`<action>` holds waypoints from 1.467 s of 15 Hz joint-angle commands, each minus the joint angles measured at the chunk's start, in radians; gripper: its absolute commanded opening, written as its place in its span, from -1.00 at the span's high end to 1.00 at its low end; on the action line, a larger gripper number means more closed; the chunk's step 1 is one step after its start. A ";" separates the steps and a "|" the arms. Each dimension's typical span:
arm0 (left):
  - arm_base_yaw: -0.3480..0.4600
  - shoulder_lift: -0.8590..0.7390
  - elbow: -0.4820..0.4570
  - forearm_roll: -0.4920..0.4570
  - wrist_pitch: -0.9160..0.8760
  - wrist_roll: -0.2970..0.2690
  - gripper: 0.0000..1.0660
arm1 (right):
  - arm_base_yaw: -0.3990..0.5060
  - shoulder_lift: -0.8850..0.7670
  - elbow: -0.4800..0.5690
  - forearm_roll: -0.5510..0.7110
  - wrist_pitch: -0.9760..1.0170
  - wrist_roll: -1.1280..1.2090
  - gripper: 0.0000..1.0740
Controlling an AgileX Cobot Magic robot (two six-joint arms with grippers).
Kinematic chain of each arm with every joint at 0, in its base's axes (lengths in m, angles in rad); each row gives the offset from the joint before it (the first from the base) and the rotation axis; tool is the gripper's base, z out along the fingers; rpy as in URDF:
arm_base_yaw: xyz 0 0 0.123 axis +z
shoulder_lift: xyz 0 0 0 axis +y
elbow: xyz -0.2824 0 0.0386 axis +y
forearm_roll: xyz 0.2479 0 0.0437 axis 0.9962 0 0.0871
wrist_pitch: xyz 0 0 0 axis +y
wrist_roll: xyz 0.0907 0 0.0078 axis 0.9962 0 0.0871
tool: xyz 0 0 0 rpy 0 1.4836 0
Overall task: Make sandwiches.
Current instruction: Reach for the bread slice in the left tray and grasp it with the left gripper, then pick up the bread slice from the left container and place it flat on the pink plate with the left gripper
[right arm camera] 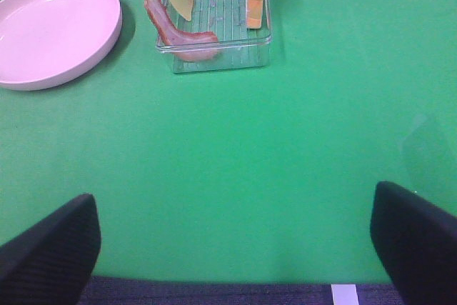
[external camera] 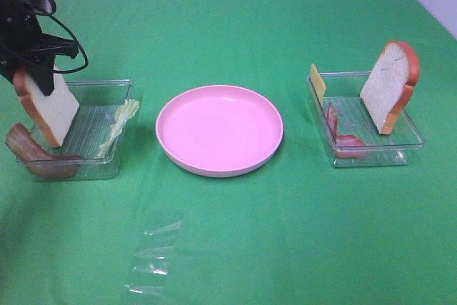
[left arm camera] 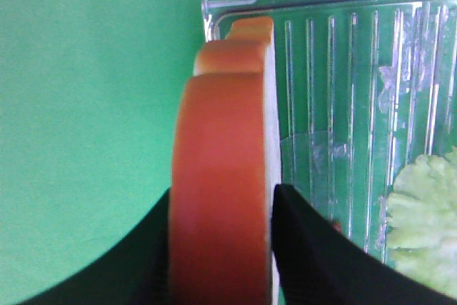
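My left gripper (external camera: 32,69) is shut on a white bread slice (external camera: 48,108) with an orange-brown crust and holds it tilted at the left end of the left clear tray (external camera: 93,130). In the left wrist view the black fingers (left arm camera: 314,255) clamp the slice's crust (left arm camera: 221,176). A pale green lettuce leaf (external camera: 120,125) lies in that tray, also showing in the left wrist view (left arm camera: 425,212). A bacon strip (external camera: 36,155) hangs over the tray's front left corner. My right gripper (right arm camera: 235,248) is open and empty above bare cloth, out of the exterior high view.
A round pink plate (external camera: 219,130) sits in the middle, empty. The right clear tray (external camera: 368,151) holds an upright bread slice (external camera: 389,87), yellow cheese (external camera: 318,82) and bacon (external camera: 343,137). A clear plastic sheet (external camera: 153,251) lies on the green cloth at front left.
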 commanded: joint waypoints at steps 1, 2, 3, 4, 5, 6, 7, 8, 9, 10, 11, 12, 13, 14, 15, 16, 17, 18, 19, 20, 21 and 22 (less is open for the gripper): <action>-0.005 0.003 -0.004 -0.018 0.056 -0.006 0.34 | -0.006 -0.027 0.001 -0.008 -0.007 -0.007 -0.82; -0.005 0.003 -0.004 -0.022 0.054 -0.006 0.39 | -0.006 -0.027 0.001 -0.008 -0.007 -0.007 -0.82; -0.005 0.003 -0.006 -0.023 0.054 -0.006 0.54 | -0.006 -0.027 0.001 -0.008 -0.007 -0.007 -0.82; -0.005 0.003 -0.008 -0.023 0.055 -0.006 0.74 | -0.006 -0.027 0.001 -0.008 -0.007 -0.007 -0.82; -0.005 0.002 -0.008 -0.023 0.055 -0.006 0.98 | -0.006 -0.027 0.001 -0.008 -0.007 -0.007 -0.82; -0.005 0.002 -0.008 -0.023 0.055 -0.004 1.00 | -0.006 -0.027 0.001 -0.008 -0.007 -0.007 -0.82; -0.005 0.002 -0.008 -0.023 0.055 -0.004 1.00 | -0.006 -0.027 0.001 -0.008 -0.007 -0.007 -0.82; -0.005 0.002 -0.008 -0.023 0.055 -0.005 1.00 | -0.006 -0.027 0.001 -0.008 -0.007 -0.007 -0.82; -0.005 0.001 -0.008 -0.023 0.058 -0.005 1.00 | -0.006 -0.027 0.001 -0.008 -0.007 -0.007 -0.82; -0.005 -0.005 -0.008 -0.023 0.063 -0.005 1.00 | -0.006 -0.027 0.001 -0.008 -0.007 -0.007 -0.82; -0.005 -0.021 -0.008 -0.026 0.066 -0.005 1.00 | -0.006 -0.027 0.001 -0.008 -0.007 -0.007 -0.82; -0.005 -0.039 -0.010 -0.026 0.076 -0.006 1.00 | -0.006 -0.027 0.001 -0.008 -0.007 -0.007 -0.82; -0.005 -0.080 -0.011 -0.026 0.105 -0.009 1.00 | -0.006 -0.027 0.001 -0.008 -0.007 -0.007 -0.82; -0.005 -0.106 -0.011 -0.037 0.104 -0.009 1.00 | -0.006 -0.027 0.001 -0.008 -0.007 -0.007 -0.82; -0.005 -0.131 -0.011 -0.058 0.100 -0.009 1.00 | -0.006 -0.027 0.001 -0.008 -0.007 -0.007 -0.82; -0.005 -0.143 -0.011 -0.068 0.096 -0.009 1.00 | -0.006 -0.027 0.001 -0.008 -0.007 -0.007 -0.82; -0.005 -0.171 -0.011 -0.100 0.094 -0.009 1.00 | -0.006 -0.027 0.001 -0.008 -0.007 -0.007 -0.82; -0.005 -0.201 -0.011 -0.144 0.097 -0.005 1.00 | -0.006 -0.027 0.001 -0.008 -0.007 -0.007 -0.82; -0.005 -0.226 -0.011 -0.181 0.096 -0.001 1.00 | -0.006 -0.027 0.001 -0.008 -0.007 -0.007 -0.82; -0.009 -0.247 -0.011 -0.236 0.079 -0.001 1.00 | -0.006 -0.027 0.001 -0.008 -0.007 -0.007 -0.82; -0.013 -0.252 -0.013 -0.309 0.052 0.003 1.00 | -0.006 -0.027 0.001 -0.008 -0.007 -0.007 -0.82; -0.026 -0.249 -0.015 -0.395 0.033 0.017 1.00 | -0.006 -0.027 0.001 -0.008 -0.007 -0.007 -0.82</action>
